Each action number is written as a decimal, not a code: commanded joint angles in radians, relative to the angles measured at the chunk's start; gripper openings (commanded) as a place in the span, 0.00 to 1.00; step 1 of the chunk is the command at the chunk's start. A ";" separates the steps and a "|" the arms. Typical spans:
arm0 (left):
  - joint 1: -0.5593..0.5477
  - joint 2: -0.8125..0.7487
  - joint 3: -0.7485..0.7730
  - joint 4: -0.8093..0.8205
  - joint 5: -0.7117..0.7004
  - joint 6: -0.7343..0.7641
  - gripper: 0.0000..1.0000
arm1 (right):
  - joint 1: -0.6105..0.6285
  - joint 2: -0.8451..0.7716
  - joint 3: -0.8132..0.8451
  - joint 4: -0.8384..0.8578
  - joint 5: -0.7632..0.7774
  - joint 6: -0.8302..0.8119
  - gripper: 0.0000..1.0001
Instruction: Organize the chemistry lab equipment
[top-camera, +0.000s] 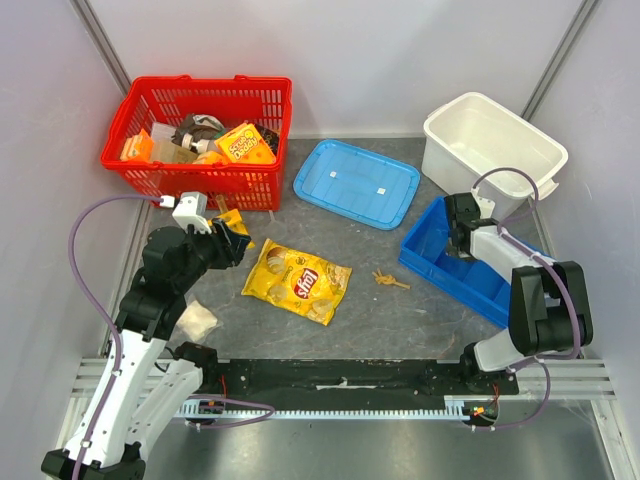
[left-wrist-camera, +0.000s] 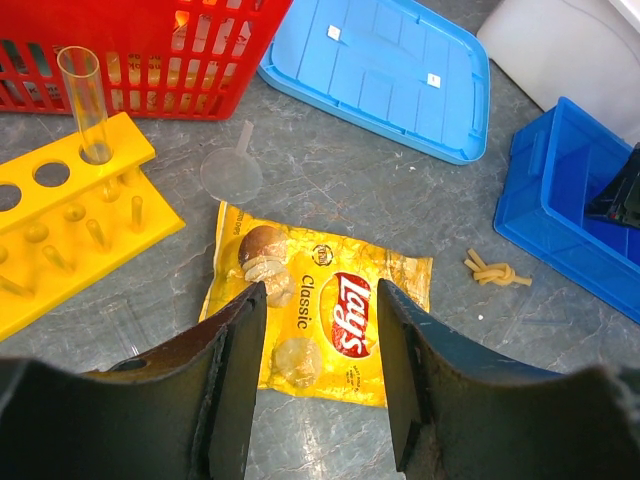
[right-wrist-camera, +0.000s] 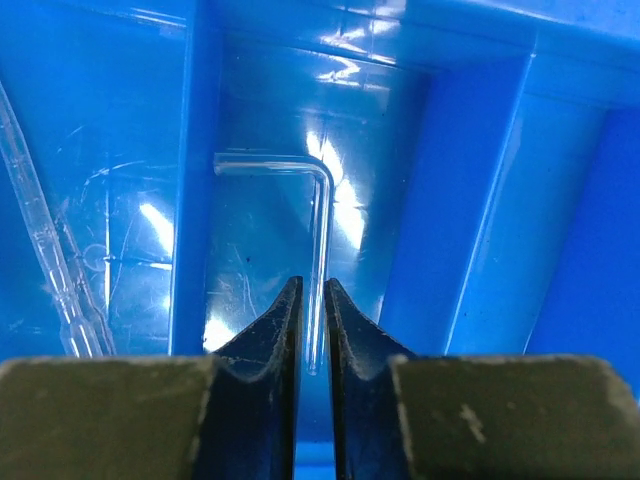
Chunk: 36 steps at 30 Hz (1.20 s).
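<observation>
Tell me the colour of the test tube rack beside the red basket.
Yellow. The test tube rack shows best in the left wrist view.

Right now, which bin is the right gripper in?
Blue divided bin, front right: right gripper is just over a bent glass tube inside. Not white tub or red basket.

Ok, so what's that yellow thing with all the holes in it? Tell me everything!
That is a test tube rack, looking like bright yellow plastic. Its upper level has round holes, its lower level short upright pegs. One clear test tube stands in a hole; the other visible holes are empty. It sits on the grey table, right by the red basket. Its left end is out of view.
</observation>
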 joint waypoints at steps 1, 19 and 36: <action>-0.005 0.001 0.005 0.023 -0.018 -0.019 0.54 | -0.010 0.023 0.001 0.053 0.024 0.022 0.23; -0.017 -0.013 0.007 0.023 -0.012 -0.020 0.54 | -0.005 -0.187 0.251 -0.165 -0.393 -0.514 0.40; -0.038 -0.047 -0.001 0.027 -0.029 -0.023 0.54 | 0.266 -0.484 -0.010 -0.338 -0.843 -1.317 0.46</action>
